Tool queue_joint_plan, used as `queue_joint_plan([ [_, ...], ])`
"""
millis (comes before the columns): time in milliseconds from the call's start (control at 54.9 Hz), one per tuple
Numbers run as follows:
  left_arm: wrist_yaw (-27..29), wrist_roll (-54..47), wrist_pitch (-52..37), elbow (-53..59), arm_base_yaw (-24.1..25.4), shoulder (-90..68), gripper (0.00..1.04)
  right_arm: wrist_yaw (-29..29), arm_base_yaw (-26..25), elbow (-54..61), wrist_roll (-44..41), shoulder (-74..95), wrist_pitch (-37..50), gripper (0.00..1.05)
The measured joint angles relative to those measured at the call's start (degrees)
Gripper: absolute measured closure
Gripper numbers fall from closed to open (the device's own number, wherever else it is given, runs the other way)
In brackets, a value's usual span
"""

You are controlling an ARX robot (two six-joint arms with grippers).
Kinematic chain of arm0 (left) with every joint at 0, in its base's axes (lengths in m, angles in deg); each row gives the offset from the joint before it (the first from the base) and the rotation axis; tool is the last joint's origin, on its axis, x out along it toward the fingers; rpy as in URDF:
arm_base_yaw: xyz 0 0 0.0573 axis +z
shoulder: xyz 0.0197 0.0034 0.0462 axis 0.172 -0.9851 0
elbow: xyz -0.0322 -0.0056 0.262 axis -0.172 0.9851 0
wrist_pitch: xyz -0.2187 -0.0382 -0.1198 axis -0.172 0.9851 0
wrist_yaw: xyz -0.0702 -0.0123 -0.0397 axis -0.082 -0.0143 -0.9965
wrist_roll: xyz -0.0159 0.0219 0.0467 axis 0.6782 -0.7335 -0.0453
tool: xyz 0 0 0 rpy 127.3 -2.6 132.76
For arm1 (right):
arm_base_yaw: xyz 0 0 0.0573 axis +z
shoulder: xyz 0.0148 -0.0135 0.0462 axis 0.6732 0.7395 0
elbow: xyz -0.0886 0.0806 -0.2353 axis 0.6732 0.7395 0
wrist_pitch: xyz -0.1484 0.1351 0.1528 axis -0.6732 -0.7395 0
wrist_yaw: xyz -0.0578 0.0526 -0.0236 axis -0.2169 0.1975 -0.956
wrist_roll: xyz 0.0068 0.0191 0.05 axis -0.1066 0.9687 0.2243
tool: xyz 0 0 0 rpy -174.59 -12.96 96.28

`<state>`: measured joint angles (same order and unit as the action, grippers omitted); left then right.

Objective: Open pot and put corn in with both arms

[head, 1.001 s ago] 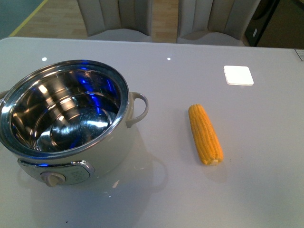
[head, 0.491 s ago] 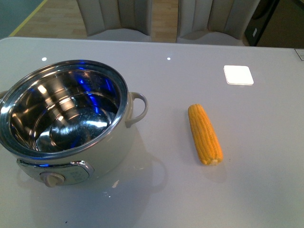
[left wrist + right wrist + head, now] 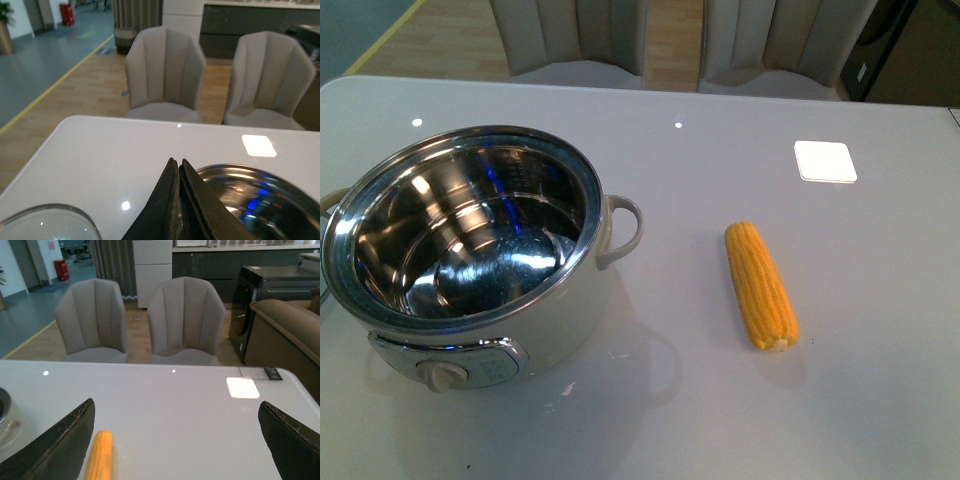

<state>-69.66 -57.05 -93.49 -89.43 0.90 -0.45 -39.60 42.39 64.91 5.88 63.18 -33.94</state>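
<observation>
Standing uncovered on the left of the glossy pale-grey worktop (image 3: 700, 420), the large round cream-white electric pot with its shiny steel interior (image 3: 470, 250) shows its control dial (image 3: 442, 375) toward the front camera and one looped side handle (image 3: 625, 230) toward the yellow-orange husked corn cob (image 3: 761, 285). That cob lies flat on the worktop, well apart from the pot on the right, its tapered end pointing away toward two beige upholstered chairs (image 3: 570, 40).

From the left wrist camera, the left end effector (image 3: 178, 161) is held above the worktop and aimed level toward the chairs, its black fingers (image 3: 160, 210) pressed together with nothing between them. The pot's steel rim lies just beside them on one side; a round glass lid (image 3: 45, 225) rests on the worktop on the other.

From the right wrist camera, the right end effector (image 3: 176, 405) also hangs above the worktop, facing the chairs, its two black fingers spread wide and empty. The cob's end shows between them, close to one finger.
</observation>
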Motion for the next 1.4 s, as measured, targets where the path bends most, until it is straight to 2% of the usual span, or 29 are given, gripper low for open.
queue_joint_plan([
  [73, 3.4, 0.2, 3.3, 3.0, -0.7, 7.3, 1.02, -1.0, 0.0, 0.0, 0.1, 0.0, -0.1, 0.09],
  [309, 6.5, 0.2, 14.5, 6.0, -3.8, 21.6, 1.02, -0.7, 0.0, 0.0, 0.0, 0.0, -0.1, 0.09],
  [437, 7.4, 0.2, 25.6, 6.1, -5.4, 31.8, 1.02, -0.6, 0.0, 0.0, 0.0, 0.0, -0.1, 0.09],
  [491, 11.4, 0.2, 30.0, 6.1, -8.2, 36.6, 1.02, -0.7, 0.0, 0.0, 0.0, 0.0, -0.1, 0.09],
  [528, 12.1, 0.2, 31.5, 6.1, -9.2, 38.6, 1.02, -0.7, 0.0, 0.0, 0.0, 0.0, -0.1, 0.09],
  [783, 12.6, 0.2, 43.4, 6.2, -10.7, 52.1, 1.02, -0.7, 0.0, 0.0, 0.0, 0.0, -0.1, 0.09],
  [1401, 12.6, 0.2, 58.6, 6.2, -10.7, 67.8, 1.02, -0.7, 0.0, 0.0, 0.0, 0.0, -0.1, 0.09],
])
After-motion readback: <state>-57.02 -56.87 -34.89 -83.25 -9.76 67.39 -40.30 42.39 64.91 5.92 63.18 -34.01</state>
